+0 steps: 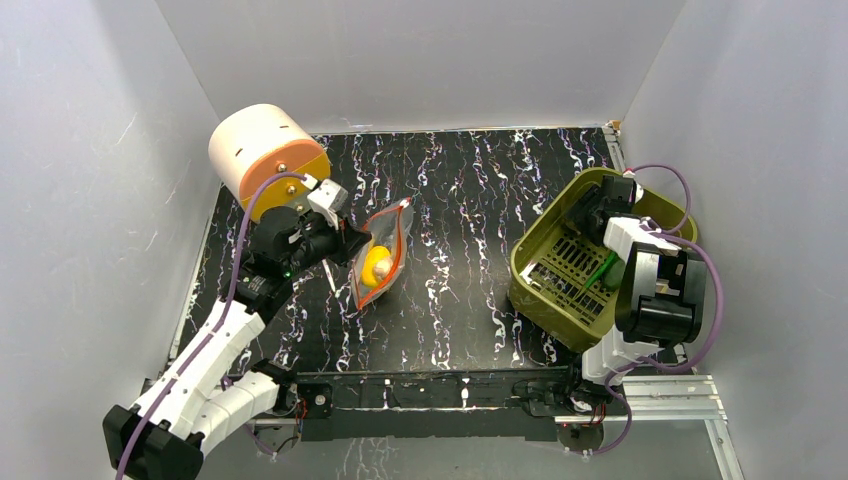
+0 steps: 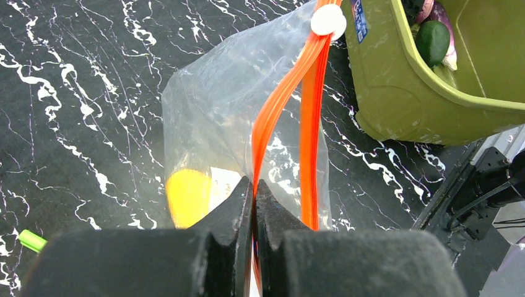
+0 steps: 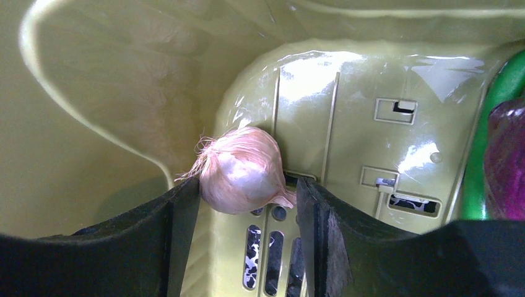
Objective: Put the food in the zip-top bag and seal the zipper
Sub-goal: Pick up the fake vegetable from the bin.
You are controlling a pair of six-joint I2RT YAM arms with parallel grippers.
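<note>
The clear zip-top bag (image 1: pixel 380 255) (image 2: pixel 216 111) lies mid-table with its mouth gaping. A yellow food piece (image 1: pixel 376 265) (image 2: pixel 187 197) sits inside it. My left gripper (image 1: pixel 348 243) (image 2: pixel 254 180) is shut on one lip of the orange-red zipper (image 2: pixel 278 99); the other lip runs free beside it. My right gripper (image 1: pixel 592 212) (image 3: pixel 247 185) is open, down inside the olive basket (image 1: pixel 545 260). A small beige-pink lump (image 3: pixel 238 170) lies between its fingertips, against the left finger, with a gap to the right finger. A dark purple eggplant (image 3: pixel 504 161) and a green piece (image 3: pixel 489 136) lie at the right.
A big cream and orange cylinder (image 1: pixel 265 155) stands at the back left, close behind my left arm. A white slider (image 2: pixel 328 20) sits at the zipper's far end, well away from the basket. A small green bit (image 2: pixel 32 240) lies on the table. White walls enclose three sides.
</note>
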